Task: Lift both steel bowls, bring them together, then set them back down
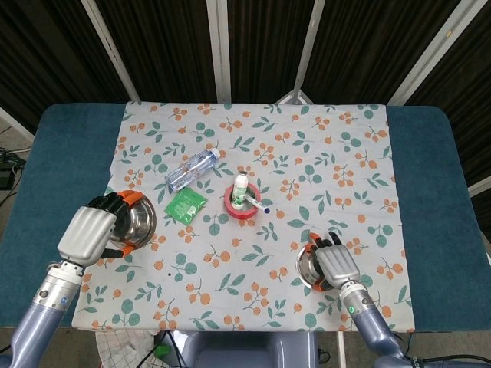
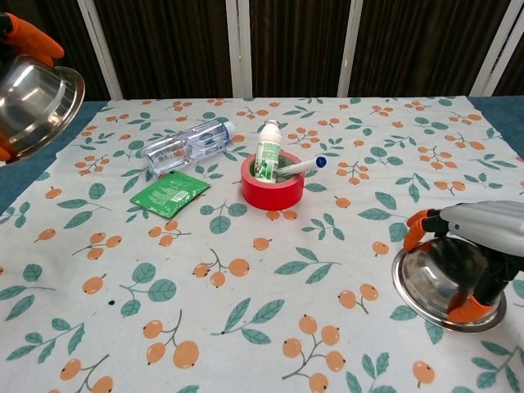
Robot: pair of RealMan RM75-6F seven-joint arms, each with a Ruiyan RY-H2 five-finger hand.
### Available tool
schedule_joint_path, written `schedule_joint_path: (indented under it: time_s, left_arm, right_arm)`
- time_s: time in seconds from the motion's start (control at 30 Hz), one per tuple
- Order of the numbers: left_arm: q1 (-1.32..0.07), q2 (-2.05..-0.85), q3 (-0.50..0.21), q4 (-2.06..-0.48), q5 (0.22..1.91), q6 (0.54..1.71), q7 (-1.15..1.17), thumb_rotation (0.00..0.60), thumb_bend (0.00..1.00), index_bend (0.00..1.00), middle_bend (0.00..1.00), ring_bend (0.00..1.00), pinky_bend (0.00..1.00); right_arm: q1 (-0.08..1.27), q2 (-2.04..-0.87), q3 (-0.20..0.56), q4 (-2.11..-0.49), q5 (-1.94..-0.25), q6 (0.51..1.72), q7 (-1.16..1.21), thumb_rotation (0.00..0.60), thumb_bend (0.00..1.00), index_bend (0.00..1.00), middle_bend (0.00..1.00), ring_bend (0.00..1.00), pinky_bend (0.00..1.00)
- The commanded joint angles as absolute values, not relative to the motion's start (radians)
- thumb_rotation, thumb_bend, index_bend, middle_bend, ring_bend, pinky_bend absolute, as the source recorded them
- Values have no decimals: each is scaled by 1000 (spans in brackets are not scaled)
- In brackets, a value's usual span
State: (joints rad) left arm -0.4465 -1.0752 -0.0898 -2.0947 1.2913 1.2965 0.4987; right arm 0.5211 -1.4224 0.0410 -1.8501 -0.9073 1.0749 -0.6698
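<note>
My left hand grips one steel bowl by its rim and holds it tilted above the table's left edge. In the chest view this bowl shows at the top left, with orange fingertips over its rim. The other steel bowl lies flat on the cloth at the front right. My right hand arches over it. In the chest view the right hand has its fingertips curled on the rim of that bowl on both sides.
At the table's middle stands a red tape roll holding a small white bottle and a marker. A clear water bottle and a green packet lie to its left. The floral cloth ends near the front edge.
</note>
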Motion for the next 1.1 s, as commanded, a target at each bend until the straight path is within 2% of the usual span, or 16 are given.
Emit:
schedule_joint_path:
  time_s: [0.03, 0.27, 0.4, 0.5, 0.87, 1.1]
  left_arm:
    - [-446, -1076, -91, -2094, 1290, 1296, 499, 600, 0, 177, 175, 240, 319]
    - [-446, -1078, -94, -2093, 1285, 1294, 503, 600, 0, 177, 173, 240, 319]
    - [-444, -1078, -97, -2094, 1287, 1298, 503, 600, 0, 177, 173, 239, 319]
    - [-442, -1077, -97, -2097, 1289, 1298, 501, 600, 0, 177, 173, 240, 319]
    - [-436, -1073, -99, -2096, 1298, 1303, 491, 600, 0, 177, 173, 240, 322]
    - [-426, -1075, -95, -2080, 1348, 1313, 449, 600, 0, 177, 173, 240, 327]
  right_arm:
    - [524, -1424, 38, -1848, -907, 1077, -666, 600, 132, 309, 182, 303, 85]
    - [530, -1429, 28, -1835, -908, 1068, -650, 600, 131, 341, 236, 370, 169]
    - [531, -1429, 23, -1827, -933, 1072, -634, 600, 131, 389, 273, 419, 338]
    - [533, -1425, 18, -1827, -942, 1070, -625, 600, 132, 414, 282, 430, 425]
    - [537, -1410, 16, -1850, -978, 1078, -602, 600, 151, 473, 309, 465, 505]
    - [527, -1367, 42, -1897, -1037, 1106, -531, 600, 152, 490, 309, 474, 509]
